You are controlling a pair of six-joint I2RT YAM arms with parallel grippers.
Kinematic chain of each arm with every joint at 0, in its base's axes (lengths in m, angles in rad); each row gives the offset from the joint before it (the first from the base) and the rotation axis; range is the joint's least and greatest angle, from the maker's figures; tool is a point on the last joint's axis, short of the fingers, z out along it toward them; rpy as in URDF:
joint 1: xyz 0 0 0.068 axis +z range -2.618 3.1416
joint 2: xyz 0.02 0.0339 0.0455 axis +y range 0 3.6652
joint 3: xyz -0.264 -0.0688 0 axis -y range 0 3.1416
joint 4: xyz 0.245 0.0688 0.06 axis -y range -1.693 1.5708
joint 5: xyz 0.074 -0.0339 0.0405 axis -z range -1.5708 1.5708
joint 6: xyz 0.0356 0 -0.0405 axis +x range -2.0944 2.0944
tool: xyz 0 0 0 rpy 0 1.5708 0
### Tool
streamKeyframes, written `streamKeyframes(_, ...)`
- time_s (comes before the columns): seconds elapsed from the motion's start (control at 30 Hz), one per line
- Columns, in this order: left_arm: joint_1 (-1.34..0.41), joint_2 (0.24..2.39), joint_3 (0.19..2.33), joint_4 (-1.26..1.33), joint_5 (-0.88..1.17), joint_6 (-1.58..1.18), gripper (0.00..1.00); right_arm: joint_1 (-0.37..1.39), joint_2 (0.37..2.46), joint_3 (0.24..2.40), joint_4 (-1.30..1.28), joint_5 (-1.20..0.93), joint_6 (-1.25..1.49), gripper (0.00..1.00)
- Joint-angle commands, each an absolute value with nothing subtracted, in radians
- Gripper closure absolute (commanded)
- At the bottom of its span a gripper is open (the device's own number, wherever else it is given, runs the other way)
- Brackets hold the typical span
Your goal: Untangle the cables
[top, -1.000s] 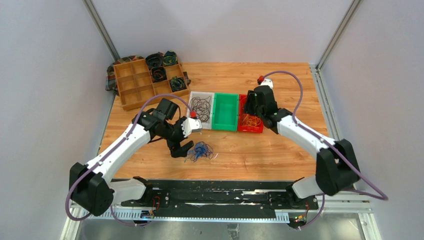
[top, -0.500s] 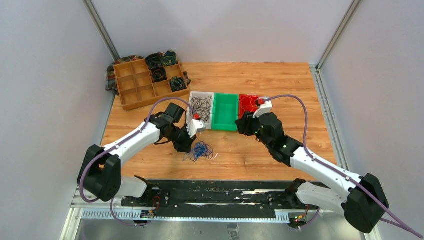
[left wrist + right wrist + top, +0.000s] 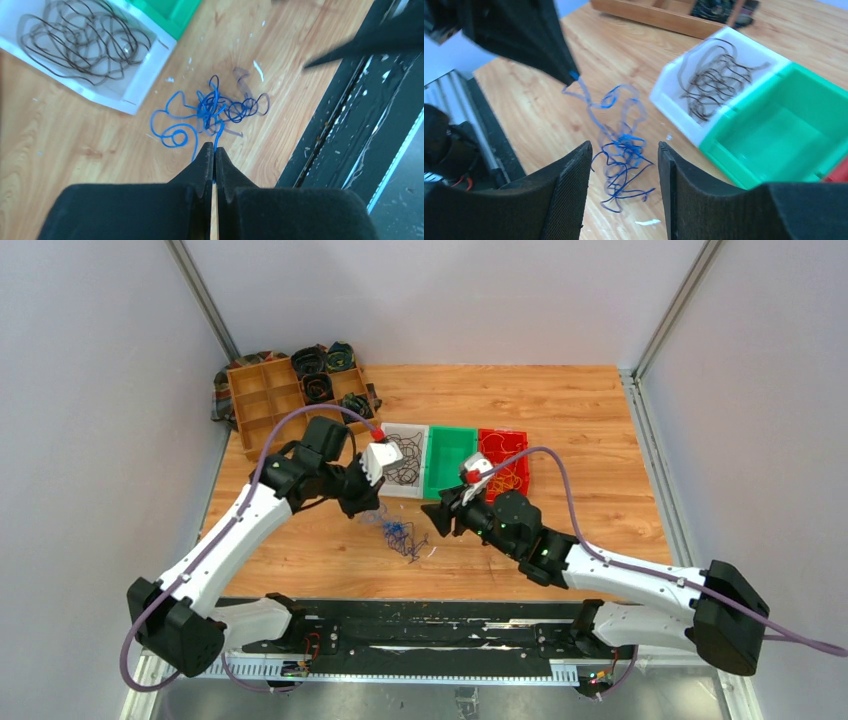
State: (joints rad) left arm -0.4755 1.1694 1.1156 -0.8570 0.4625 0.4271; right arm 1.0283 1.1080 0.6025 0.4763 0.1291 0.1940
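- The blue cables (image 3: pixel 402 536) are lying in a loose tangle on the table (image 3: pixel 560 410), in front of the white bin (image 3: pixel 152 75) on the side toward the arm bases, near its corner but apart from it.
- The left gripper (image 3: pixel 214 149) is hovering over the table at the white bin's near left corner, just behind the tangle.
- Its fingers (image 3: pixel 204 165) are pressing fully together, and they are pinching a single blue strand at their very tips.
- That strand is running from the tips down to the tangle, so part of it is hanging clear of the wood while the rest is resting on it.
- The right gripper (image 3: pixel 624 146) is hovering in front of the white bin, on the right of the tangle, with its tips pointing at the tangle.
- Its fingers (image 3: pixel 574 180) are standing roughly halfway apart and are gripping nothing; the blue tangle is showing through the gap, farther on.
- Black cables (image 3: pixel 405 462) are lying loose inside the white bin.
- A green bin (image 3: pixel 452 465) is touching the white bin's right side.
- A red bin (image 3: pixel 503 433) is sitting one place farther right of the white bin, against the green one, and is holding yellow-orange cables (image 3: pixel 505 475).
- A wooden tray (image 3: pixel 262 405) is sitting behind and to the left of the white bin, with dark coils (image 3: pixel 318 388) in some of its compartments.
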Motion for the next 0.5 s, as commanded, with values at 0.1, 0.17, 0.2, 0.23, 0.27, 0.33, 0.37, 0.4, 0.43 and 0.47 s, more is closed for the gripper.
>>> streamKeyframes(0.1,-0.481,1.080,1.287,-0.980,0.533,0.350,0.99,1.170,1.223,0.758,0.570,0.080,0.070,0.48)
streamKeyframes(0.17,-0.481,1.063,1.309,-0.984,0.552,0.333,0.99,1.183,1.257,0.776,0.593,0.088,0.068,0.48)
streamKeyframes(0.2,-0.481,1.058,1.319,-0.988,0.559,0.329,0.99,1.187,1.271,0.787,0.601,0.094,0.066,0.48)
streamKeyframes(0.23,-0.481,1.055,1.327,-0.994,0.565,0.327,1.00,1.190,1.279,0.796,0.608,0.106,0.066,0.48)
streamKeyframes(0.27,-0.482,1.053,1.337,-1.003,0.568,0.325,0.99,1.191,1.295,0.804,0.618,0.112,0.065,0.48)
streamKeyframes(0.33,-0.481,1.051,1.351,-1.017,0.568,0.328,0.99,1.194,1.314,0.817,0.642,0.105,0.064,0.48)
streamKeyframes(0.37,-0.481,1.050,1.359,-1.023,0.568,0.330,1.00,1.195,1.325,0.823,0.652,0.105,0.063,0.48)
streamKeyframes(0.4,-0.481,1.048,1.361,-1.028,0.569,0.330,1.00,1.196,1.336,0.835,0.657,0.115,0.062,0.48)
streamKeyframes(0.43,-0.481,1.047,1.365,-1.031,0.574,0.330,0.99,1.196,1.350,0.845,0.659,0.137,0.062,0.48)
streamKeyframes(0.47,-0.482,1.046,1.369,-1.033,0.578,0.328,1.00,1.196,1.363,0.854,0.662,0.161,0.059,0.48)
